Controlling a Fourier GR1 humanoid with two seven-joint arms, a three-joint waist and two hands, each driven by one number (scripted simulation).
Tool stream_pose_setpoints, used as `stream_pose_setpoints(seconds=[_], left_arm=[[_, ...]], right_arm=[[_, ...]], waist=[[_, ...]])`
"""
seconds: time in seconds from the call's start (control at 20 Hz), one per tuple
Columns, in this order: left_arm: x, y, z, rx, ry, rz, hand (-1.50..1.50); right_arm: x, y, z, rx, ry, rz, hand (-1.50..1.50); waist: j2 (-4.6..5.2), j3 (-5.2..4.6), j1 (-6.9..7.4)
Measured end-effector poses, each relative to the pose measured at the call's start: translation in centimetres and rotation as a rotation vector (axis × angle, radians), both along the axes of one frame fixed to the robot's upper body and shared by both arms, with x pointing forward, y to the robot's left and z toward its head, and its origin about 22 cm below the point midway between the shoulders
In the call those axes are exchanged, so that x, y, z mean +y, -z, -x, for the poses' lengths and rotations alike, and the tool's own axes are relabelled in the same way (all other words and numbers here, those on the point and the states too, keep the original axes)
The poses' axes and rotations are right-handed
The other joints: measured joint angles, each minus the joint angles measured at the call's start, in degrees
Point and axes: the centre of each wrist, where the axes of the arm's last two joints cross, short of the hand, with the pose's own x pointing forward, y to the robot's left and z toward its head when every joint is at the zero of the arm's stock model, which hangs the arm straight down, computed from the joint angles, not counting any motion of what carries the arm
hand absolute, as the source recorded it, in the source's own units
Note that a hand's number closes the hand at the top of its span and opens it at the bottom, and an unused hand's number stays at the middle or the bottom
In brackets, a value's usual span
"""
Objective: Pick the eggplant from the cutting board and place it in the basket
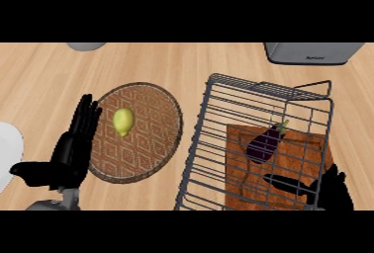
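Right hand (332, 190): at lower edge, fingers' state hidden, cannot tell.
Eggplant (264, 143): just beyond it, on board (245, 185), behind basket (219, 128) wires.
Left hand (73, 148): released, fingers straight, beside mat's (157, 106) edge.

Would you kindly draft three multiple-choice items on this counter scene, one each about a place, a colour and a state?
1. Where does the eggplant lie?
A. on the cutting board
B. on the round woven mat
C. in the left hand

2. What colour is the fruit on the round woven mat?
A. red
B. yellow-green
C. blue

3. How is the left hand?
A. curled round the fruit
B. open, fingers straight
C. out of view

Answers: 1 A, it shows on the brown board behind the wire basket; 2 B, pale yellow-green; 3 B, straight fingers beside the mat.
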Motion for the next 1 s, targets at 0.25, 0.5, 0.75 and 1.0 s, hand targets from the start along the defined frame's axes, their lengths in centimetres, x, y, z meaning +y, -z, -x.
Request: stream_pose_setpoints(seconds=[0.25,0.5,0.75,1.0], left_arm=[[-0.1,-0.1,-0.1,-0.001,-0.007,-0.006,0.00],[-0.3,0.2,0.1,-0.001,-0.008,-0.004,0.00],[0.0,0.1,-0.3,-0.004,-0.007,-0.005,0.00],[0.0,0.0,-0.3,-0.010,-0.005,0.002,0.00]], right_arm=[[0.1,-0.1,-0.8,0.018,-0.002,0.012,1.50],[0.7,0.0,-1.2,0.051,-0.047,0.001,1.50],[1.2,0.3,-1.5,0.087,-0.095,0.010,1.50],[2.5,-0.1,-1.9,0.083,-0.202,0.025,1.50]], waist=[[-0.11,0.07,-0.43],[-0.37,-0.29,-0.60],[-0.55,-0.57,-0.74],[-0.67,-0.61,-0.70]])
